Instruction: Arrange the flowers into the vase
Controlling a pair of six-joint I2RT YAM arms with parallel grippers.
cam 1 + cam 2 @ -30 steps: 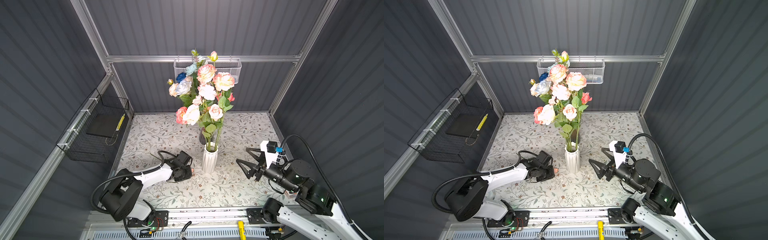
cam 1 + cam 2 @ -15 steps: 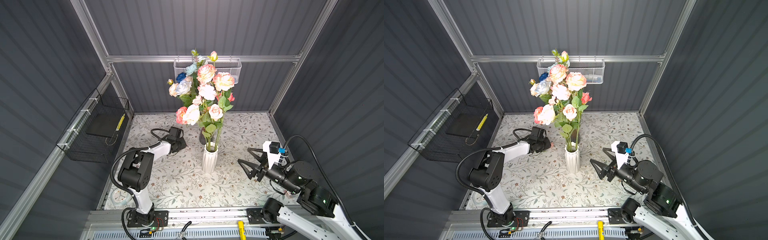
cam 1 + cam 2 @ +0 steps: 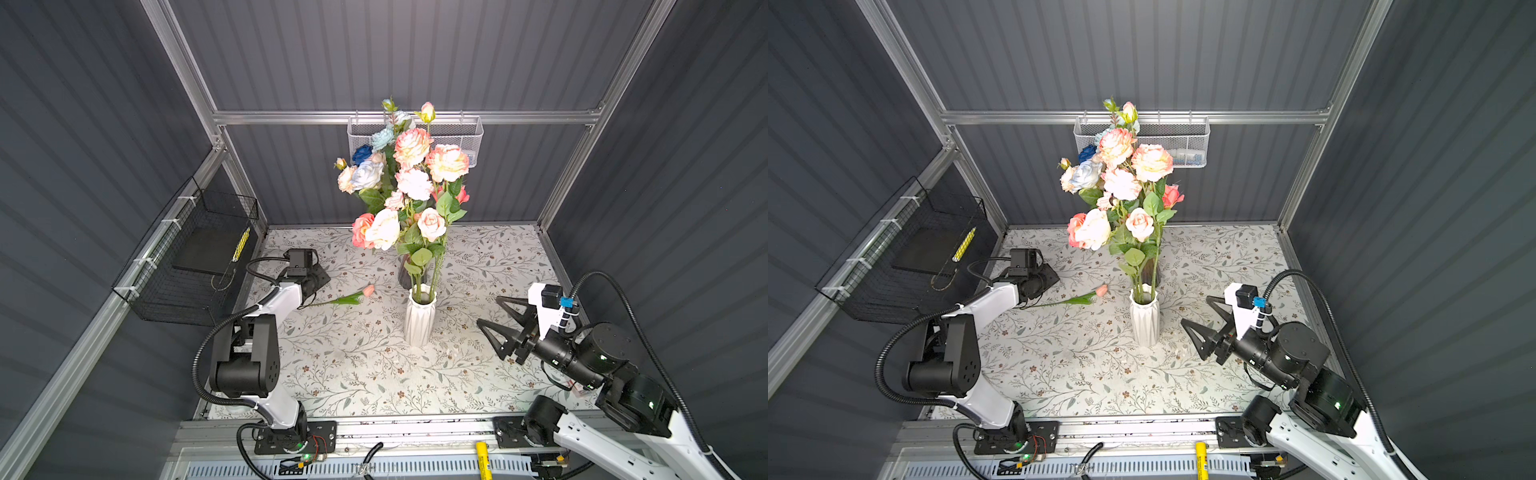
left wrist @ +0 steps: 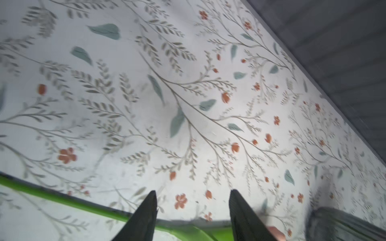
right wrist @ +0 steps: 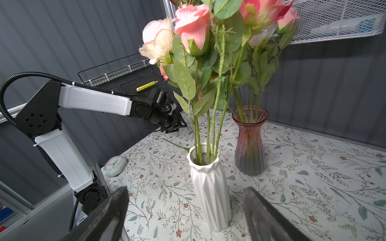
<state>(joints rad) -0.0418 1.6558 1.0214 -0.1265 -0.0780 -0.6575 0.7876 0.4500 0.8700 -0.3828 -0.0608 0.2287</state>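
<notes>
A white ribbed vase (image 3: pixel 419 320) (image 3: pixel 1145 320) (image 5: pixel 211 187) stands mid-table with several of the flowers (image 3: pixel 409 183) (image 3: pixel 1121 183) (image 5: pixel 192 25) upright in it. One more flower, a pink bud on a green stem (image 3: pixel 347 297) (image 3: pixel 1077 299) (image 4: pixel 69 200), lies flat on the table left of the vase. My left gripper (image 3: pixel 322 277) (image 3: pixel 1050 276) (image 4: pixel 193 192) hovers over the stem's far end, open, and the stem runs loose under its fingers. My right gripper (image 3: pixel 488 310) (image 3: pixel 1195 310) (image 5: pixel 186 191) is open and empty, right of the vase and facing it.
A dark pink glass vase (image 3: pixel 405 272) (image 5: pixel 249 141) with stems stands just behind the white one. A black wire basket (image 3: pixel 195 253) with a yellow pen hangs on the left wall. A white mesh basket (image 3: pixel 457 137) hangs on the back wall. A small clock (image 5: pixel 114 165) lies by the left arm's base.
My left arm swung from just left of the vase to the back left. Its jaws opened and the pink bud flower now lies on the table. The right arm barely moved.
</notes>
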